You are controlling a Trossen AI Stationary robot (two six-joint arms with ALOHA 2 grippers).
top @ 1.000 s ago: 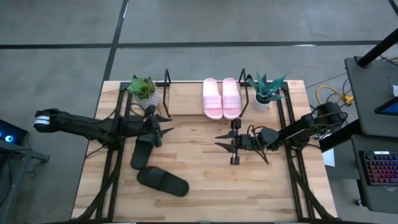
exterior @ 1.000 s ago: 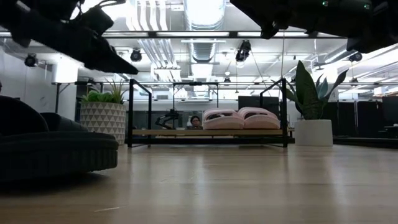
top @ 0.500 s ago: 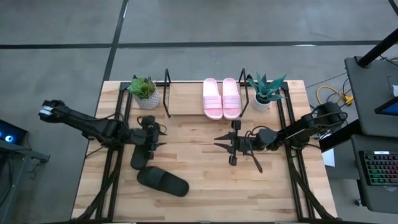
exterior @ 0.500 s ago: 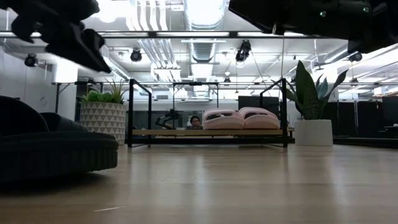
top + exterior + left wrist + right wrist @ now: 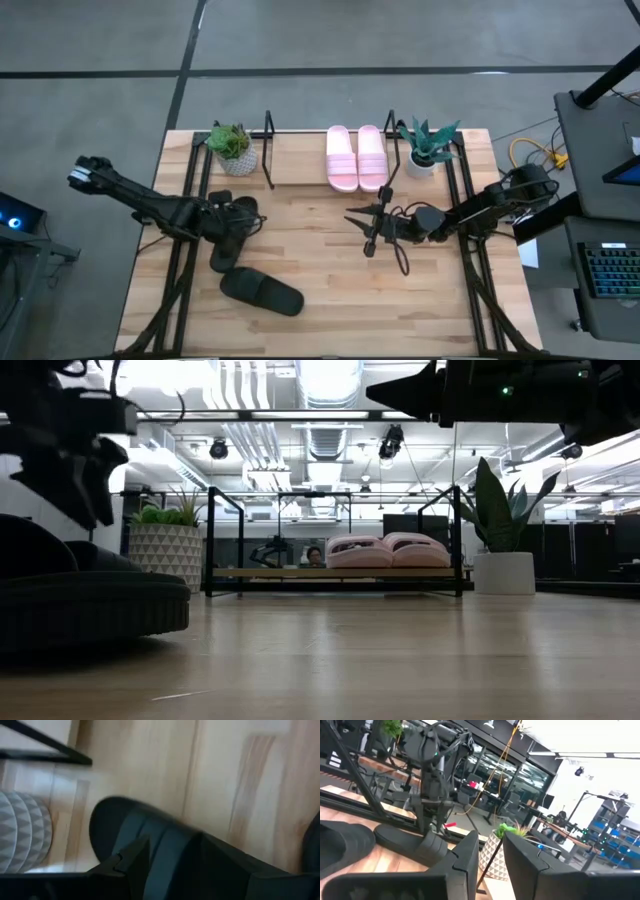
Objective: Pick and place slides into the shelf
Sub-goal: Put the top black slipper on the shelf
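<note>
Two pink slides (image 5: 356, 157) are sitting in the shelf (image 5: 269, 150), both black slides (image 5: 261, 290) are lying outside, left gripper (image 5: 240, 213) is hovering over one, grip unreadable, right gripper (image 5: 366, 233) is waiting open

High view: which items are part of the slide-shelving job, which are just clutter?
Job:
two pale pink slide sandals, already on the shelf
two matte black slide sandals, on the wooden table
black metal-rod shelf
left pincer, over one black slide

Clutter:
small green potted plant
spiky teal potted plant
</note>
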